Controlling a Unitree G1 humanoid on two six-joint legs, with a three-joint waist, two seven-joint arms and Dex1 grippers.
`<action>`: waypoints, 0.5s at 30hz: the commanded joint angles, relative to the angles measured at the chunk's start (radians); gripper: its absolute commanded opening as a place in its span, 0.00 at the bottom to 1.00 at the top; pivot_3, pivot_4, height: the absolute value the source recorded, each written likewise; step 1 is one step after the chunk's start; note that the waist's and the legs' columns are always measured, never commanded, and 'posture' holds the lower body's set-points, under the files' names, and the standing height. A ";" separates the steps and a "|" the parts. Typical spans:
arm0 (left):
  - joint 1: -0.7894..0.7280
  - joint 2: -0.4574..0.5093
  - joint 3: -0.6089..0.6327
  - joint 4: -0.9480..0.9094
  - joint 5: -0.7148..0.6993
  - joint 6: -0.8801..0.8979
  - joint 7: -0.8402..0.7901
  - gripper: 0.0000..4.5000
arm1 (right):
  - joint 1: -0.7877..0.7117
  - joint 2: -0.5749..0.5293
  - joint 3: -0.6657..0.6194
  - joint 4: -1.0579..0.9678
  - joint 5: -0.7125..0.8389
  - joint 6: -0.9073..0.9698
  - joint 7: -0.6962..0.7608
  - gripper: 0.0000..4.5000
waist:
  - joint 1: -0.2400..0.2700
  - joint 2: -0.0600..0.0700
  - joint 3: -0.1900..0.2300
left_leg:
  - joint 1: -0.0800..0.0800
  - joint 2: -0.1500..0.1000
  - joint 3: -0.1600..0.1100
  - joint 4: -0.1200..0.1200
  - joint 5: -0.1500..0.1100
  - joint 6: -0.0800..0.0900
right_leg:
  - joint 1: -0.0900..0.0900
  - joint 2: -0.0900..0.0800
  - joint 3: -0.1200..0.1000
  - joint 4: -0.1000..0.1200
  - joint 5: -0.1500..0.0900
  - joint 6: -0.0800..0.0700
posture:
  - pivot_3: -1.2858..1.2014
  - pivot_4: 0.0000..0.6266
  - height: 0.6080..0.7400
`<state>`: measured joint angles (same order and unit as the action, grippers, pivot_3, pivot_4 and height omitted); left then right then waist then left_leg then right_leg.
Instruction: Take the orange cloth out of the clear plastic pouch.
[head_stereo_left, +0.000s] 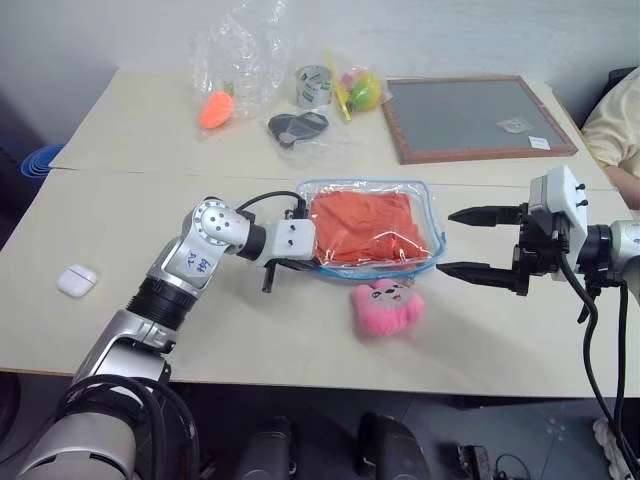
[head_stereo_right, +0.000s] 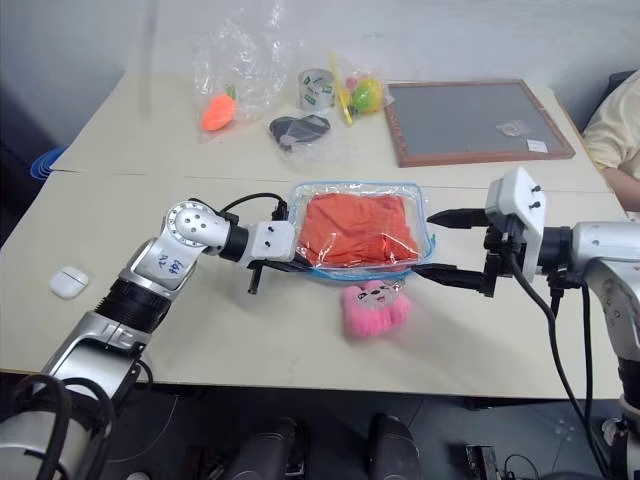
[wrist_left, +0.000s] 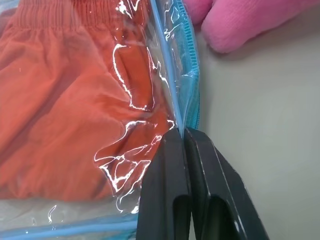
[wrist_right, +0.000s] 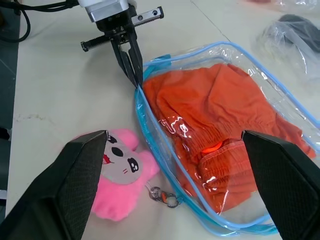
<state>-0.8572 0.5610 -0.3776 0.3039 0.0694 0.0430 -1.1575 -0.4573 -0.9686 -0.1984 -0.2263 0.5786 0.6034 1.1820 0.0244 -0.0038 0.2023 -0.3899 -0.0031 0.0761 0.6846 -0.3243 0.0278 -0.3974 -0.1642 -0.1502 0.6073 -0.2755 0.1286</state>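
The clear plastic pouch (head_stereo_left: 432, 225), edged in light blue, lies flat in the middle of the table. The orange cloth (head_stereo_left: 365, 228) sits folded and wrinkled inside it. My left gripper (head_stereo_left: 306, 262) is at the pouch's near left corner, shut on the plastic edge beside the blue zipper (wrist_left: 192, 75); the right wrist view shows its black fingers (wrist_right: 131, 60) pinching that corner. My right gripper (head_stereo_left: 446, 241) hovers just right of the pouch, open wide, with nothing between its fingers and clear of the plastic.
A pink plush (head_stereo_left: 386, 306) lies just in front of the pouch. At the back are a thin clear bag with an orange carrot toy (head_stereo_left: 216, 108), a tape roll (head_stereo_left: 314, 86), a dark bagged item (head_stereo_left: 297, 127) and a framed grey board (head_stereo_left: 470, 118). A small white case (head_stereo_left: 77, 280) lies at left. A person's sleeve (head_stereo_left: 615, 120) is at right.
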 joint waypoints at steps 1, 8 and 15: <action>0.036 0.061 0.046 -0.123 -0.004 0.017 -0.010 0.01 | -0.027 -0.001 0.007 -0.001 0.005 -0.027 0.010 1.00 | -0.002 0.000 0.000 | 0.000 0.001 0.000 0.000 0.000 0.000 | 0.000 0.000 0.000 0.000 0.000 0.000 | 0.52 0.24 1.00; 0.228 0.279 0.165 -0.434 -0.079 0.065 -0.082 0.01 | -0.022 -0.026 0.044 0.002 0.024 -0.035 0.100 1.00 | -0.015 0.000 0.000 | 0.000 0.003 -0.008 -0.001 0.000 0.000 | 0.000 0.000 0.000 0.000 0.000 0.000 | 0.52 0.24 1.00; 0.371 0.372 0.233 -0.528 -0.055 -0.026 -0.039 0.01 | -0.014 -0.041 0.073 0.019 0.015 -0.052 0.191 1.00 | 0.003 0.000 0.000 | 0.001 0.002 -0.009 0.000 0.000 0.001 | 0.002 -0.001 0.000 -0.001 0.000 0.000 | 0.52 0.24 1.00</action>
<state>-0.4878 0.9226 -0.1743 -0.1866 0.0116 0.0301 -1.2167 -0.4545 -0.9924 -0.1210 -0.2055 0.5956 0.5771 1.3613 0.0273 -0.0038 0.2024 -0.3892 -0.0010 0.0665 0.6849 -0.3247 0.0288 -0.3956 -0.1653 -0.1503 0.6069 -0.2754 0.1288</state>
